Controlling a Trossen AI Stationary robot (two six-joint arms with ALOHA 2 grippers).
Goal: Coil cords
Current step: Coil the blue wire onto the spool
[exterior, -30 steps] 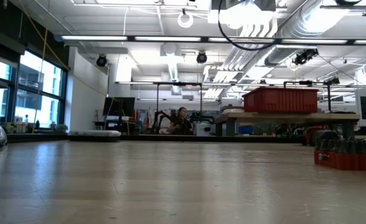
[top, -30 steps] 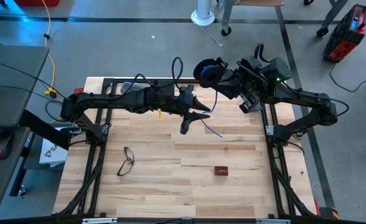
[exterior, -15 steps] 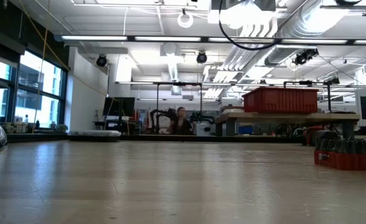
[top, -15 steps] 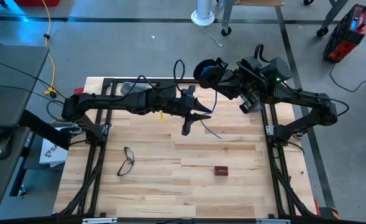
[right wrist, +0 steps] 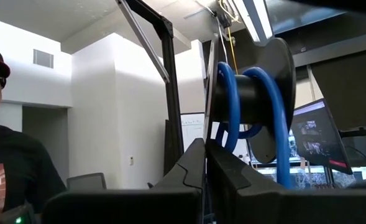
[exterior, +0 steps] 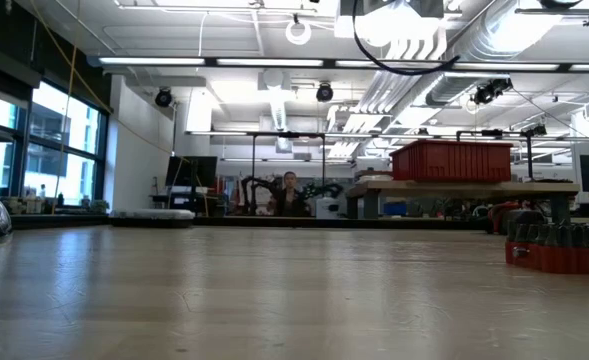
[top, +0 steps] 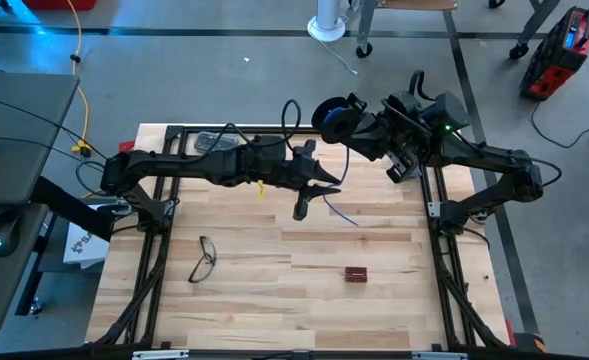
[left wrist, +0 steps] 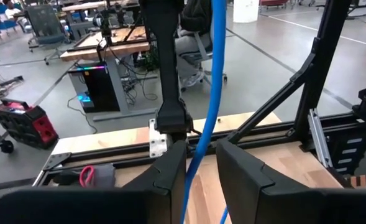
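Observation:
A blue cord (left wrist: 215, 74) is wound on a black spool (top: 334, 113) held up over the table's far edge. My right gripper (top: 353, 123) is shut on that spool (right wrist: 251, 93). From the spool the cord runs down through my left gripper (top: 319, 200), which hangs above the table's middle. The cord passes between the left gripper's (left wrist: 201, 180) two spread fingers. Its loose tail (top: 342, 213) hangs below them, toward the table. My left gripper has the cord in the gap between its fingers, close along one finger (left wrist: 173, 171); I cannot tell whether it touches. My right gripper pinches the thin edge of one spool flange (right wrist: 209, 124) between its two fingers, which slant upward. The spool is lifted clear, its axle about level.
Eyeglasses (top: 205, 258) lie on the wooden table near its left side, and a small dark red box (top: 355, 273) lies toward the near edge. Black frame rails (top: 154, 250) run along both sides. A person (right wrist: 9, 149) stands beyond the table.
My left gripper's fingers have drawn a little closer together around the cord while the arm stays in place. The spool and my right gripper have kept still.

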